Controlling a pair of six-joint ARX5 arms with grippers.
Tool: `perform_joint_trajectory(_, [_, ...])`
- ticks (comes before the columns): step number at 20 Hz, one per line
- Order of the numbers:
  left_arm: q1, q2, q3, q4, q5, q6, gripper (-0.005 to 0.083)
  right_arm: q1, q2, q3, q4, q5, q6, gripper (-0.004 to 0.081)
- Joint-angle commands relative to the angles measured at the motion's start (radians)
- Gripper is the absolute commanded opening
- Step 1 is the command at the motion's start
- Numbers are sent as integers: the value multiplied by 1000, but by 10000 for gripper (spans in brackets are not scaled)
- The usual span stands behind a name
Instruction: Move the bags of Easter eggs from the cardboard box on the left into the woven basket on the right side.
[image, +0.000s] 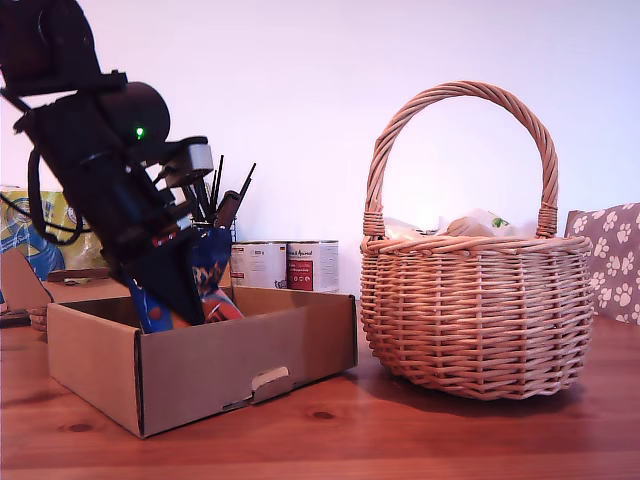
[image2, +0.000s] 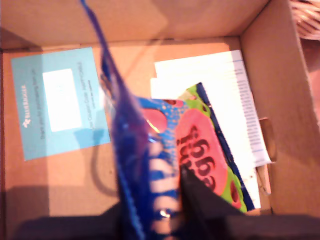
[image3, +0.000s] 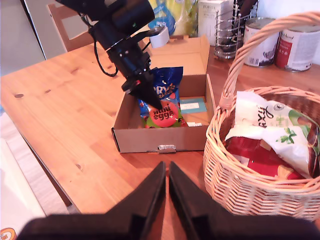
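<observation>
A wooden table (image: 420, 435) of reddish-brown planks with dark knots carries everything. On it, toward the exterior view's left, sits the cardboard box (image: 230, 365), its front wall with a small tab slot. Just beside it, toward the exterior view's right, stands the woven basket (image: 475, 310), apart from the box. Behind the box two tins (image: 285, 265) stand side by side. A paw-print cushion (image: 610, 260) shows at the exterior view's right edge.
</observation>
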Motion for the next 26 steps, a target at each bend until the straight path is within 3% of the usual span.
perform_joint_trajectory(1, [2, -15, 43, -5, 6, -2, -24, -2, 5, -21, 10, 0, -2, -13])
perform_joint_trajectory(7, [4, -100, 131, -103, 45, -7, -24, -2, 5, -21, 11, 0, -3, -13])
perform_joint_trajectory(14, [-28, -220, 131, -177, 311, -25, -24, -2, 5, -21, 19, 25, -3, -13])
perform_joint_trajectory(18, [-117, -228, 130, -155, 392, -58, -24, -2, 5, -21, 27, 57, -3, -13])
perform_joint_trajectory(22, [-284, -227, 130, 9, 354, -146, -24, -2, 5, -21, 26, 72, -3, -13])
perform_joint_trajectory(26, [-470, -202, 130, 211, 61, -182, -24, -2, 5, -21, 10, 72, -3, -13])
